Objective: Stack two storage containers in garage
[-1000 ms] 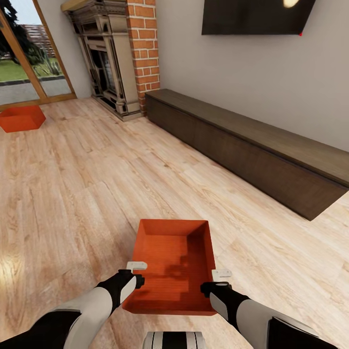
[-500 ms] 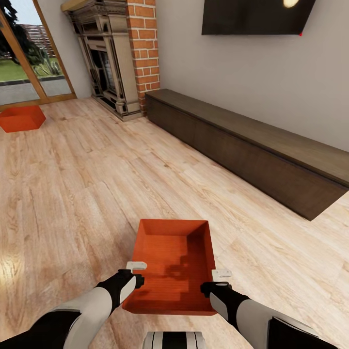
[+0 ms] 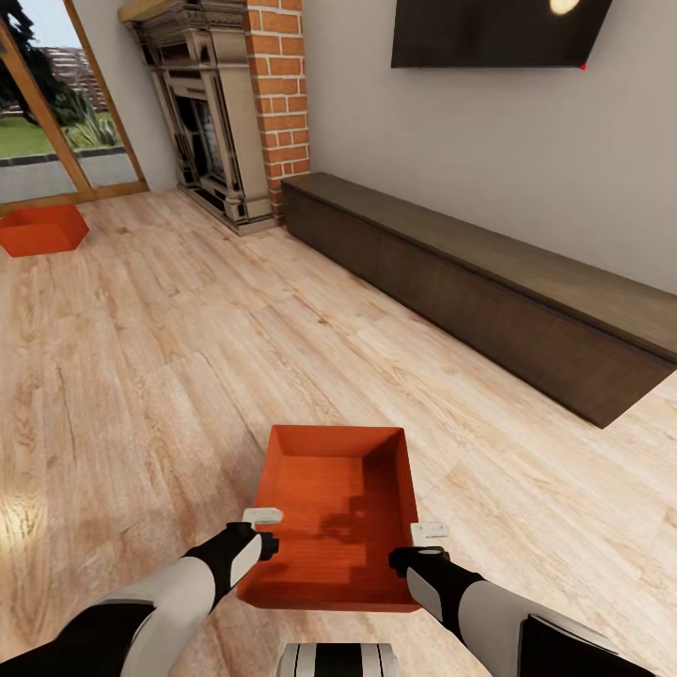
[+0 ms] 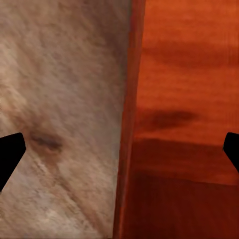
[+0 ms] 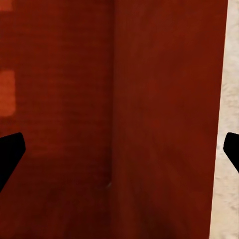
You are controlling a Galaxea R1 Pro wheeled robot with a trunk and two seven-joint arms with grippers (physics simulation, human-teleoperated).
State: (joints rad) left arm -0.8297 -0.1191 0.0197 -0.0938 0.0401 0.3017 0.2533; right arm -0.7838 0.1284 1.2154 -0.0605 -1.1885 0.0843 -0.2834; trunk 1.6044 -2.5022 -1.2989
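One orange-red storage container [image 3: 329, 508] sits on the light wood plank floor of the living room, just in front of me. My left gripper [image 3: 262, 544] is open astride its left wall [image 4: 130, 124], one fingertip outside over the planks, the other over the container's inside. My right gripper [image 3: 407, 558] is open astride the right wall [image 5: 164, 119] in the same way. In both wrist views the black fingertips stand far apart. The second storage container [image 3: 39, 228] rests on the floor far to the left, by the glass doors.
A long dark wooden bench [image 3: 489, 282] runs along the right wall under a black TV [image 3: 489, 33]. A brick fireplace [image 3: 212, 122] stands at the back, with glass doors [image 3: 56, 122] to its left. Open plank floor [image 3: 169, 357] lies between the two containers.
My left gripper has shifted very slightly to the left at the container's wall. Nothing else has moved.
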